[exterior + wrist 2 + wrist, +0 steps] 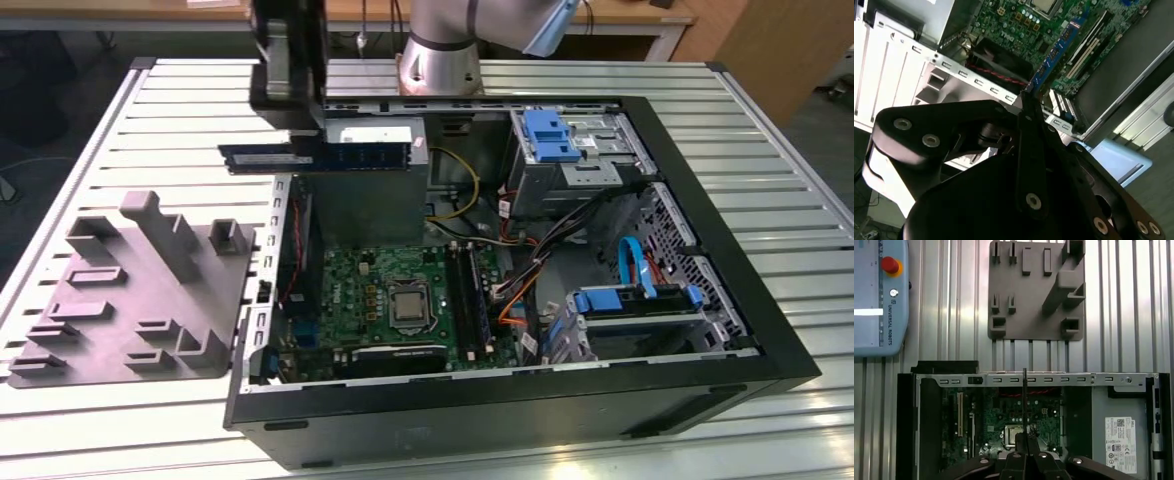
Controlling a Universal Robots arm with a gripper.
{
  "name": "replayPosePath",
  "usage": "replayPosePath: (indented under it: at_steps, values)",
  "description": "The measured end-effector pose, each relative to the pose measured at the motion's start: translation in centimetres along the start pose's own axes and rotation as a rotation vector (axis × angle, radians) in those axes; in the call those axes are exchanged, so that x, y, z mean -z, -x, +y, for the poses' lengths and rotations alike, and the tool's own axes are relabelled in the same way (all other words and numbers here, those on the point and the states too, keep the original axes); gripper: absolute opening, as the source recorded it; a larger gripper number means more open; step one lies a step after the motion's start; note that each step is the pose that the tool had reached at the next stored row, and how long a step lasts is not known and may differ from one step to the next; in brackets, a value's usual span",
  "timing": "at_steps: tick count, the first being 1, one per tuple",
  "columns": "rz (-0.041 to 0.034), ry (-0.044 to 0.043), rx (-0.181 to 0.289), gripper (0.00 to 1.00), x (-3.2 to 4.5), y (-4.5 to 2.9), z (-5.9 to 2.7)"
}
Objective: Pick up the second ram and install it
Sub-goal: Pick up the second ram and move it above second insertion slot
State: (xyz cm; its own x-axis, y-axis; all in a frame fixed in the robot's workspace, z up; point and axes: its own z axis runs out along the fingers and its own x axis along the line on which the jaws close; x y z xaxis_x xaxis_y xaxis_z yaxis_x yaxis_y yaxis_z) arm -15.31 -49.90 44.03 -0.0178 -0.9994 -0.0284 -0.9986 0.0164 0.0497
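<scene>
1. Case (pixel 534 410): open, lying on the slatted surface (pixel 761 130); nearest to me in the exterior view.
2. Motherboard (pixel 374 290): green, on the case floor.
3. Grey fixture (pixel 134 300): on the surface at 9 o'clock of the case.
4. Ram (pixel 260 157): I log it clamped in the closed gripper (pixel 314 138), held level and on edge over the case rim, at 11 o'clock of the motherboard and apart from it. In the second wrist view it juts from the fingers (pixel 1029 150).
5. Arm base (pixel 441 60): 12 o'clock, farthest.
</scene>
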Motion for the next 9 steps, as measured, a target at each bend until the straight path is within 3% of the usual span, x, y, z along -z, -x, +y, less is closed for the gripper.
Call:
replayPosePath:
  at_steps: [9]
  values:
    - [0.0000, 0.0011, 0.000, 0.11, -0.21, 0.11, -3.32]
